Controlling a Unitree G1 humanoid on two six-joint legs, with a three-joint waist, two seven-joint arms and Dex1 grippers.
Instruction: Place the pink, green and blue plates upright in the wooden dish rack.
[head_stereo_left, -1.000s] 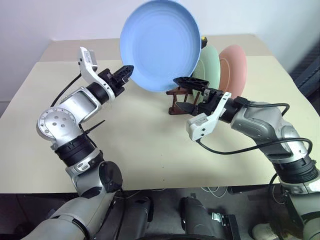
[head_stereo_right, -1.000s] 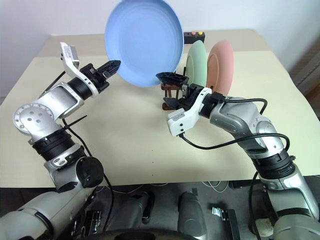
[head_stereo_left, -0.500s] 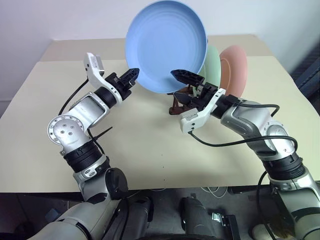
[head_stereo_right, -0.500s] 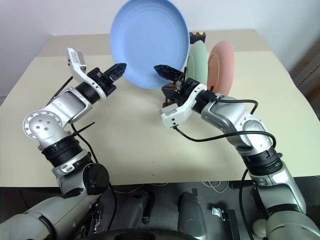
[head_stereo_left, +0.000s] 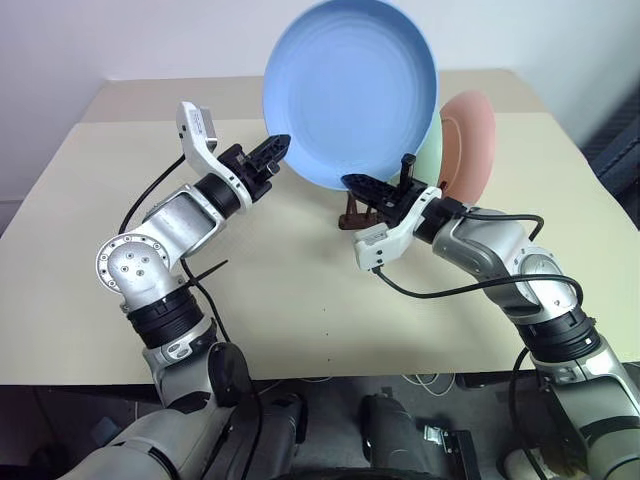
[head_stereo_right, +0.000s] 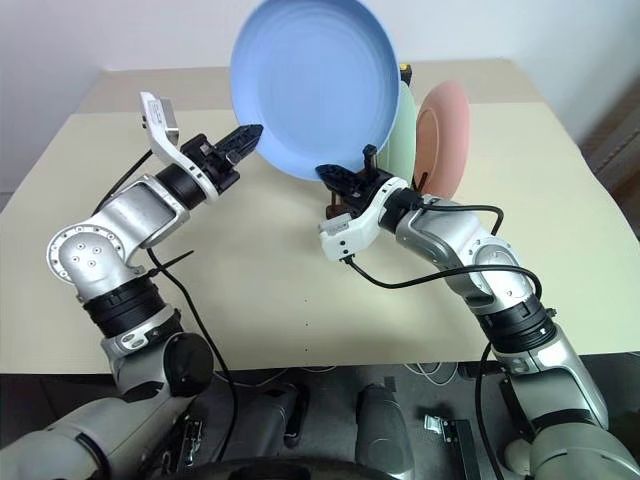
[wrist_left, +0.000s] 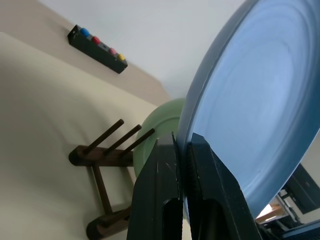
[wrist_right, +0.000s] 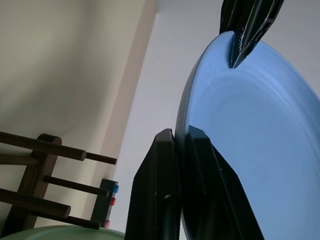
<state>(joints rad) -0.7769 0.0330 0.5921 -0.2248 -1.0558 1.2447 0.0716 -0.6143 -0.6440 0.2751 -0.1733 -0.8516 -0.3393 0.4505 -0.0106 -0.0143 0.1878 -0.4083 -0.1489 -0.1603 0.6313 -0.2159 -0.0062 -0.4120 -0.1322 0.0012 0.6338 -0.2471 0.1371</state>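
Left eye view: the left tool (head_stereo_left: 278, 148) is clamped on the left rim of the blue plate (head_stereo_left: 350, 95), held upright at upper centre of the frame. The right tool (head_stereo_left: 362, 187) pinches the plate's lower rim. Behind it, right of centre, the green plate (head_stereo_right: 402, 128) and pink plate (head_stereo_left: 470, 140) stand in the wooden dish rack (wrist_left: 107, 165) on the beige counter (head_stereo_left: 300, 300).

Bright, even daylight; soft shadows on the table (head_stereo_left: 300, 290) (wrist views slightly hazy close up).
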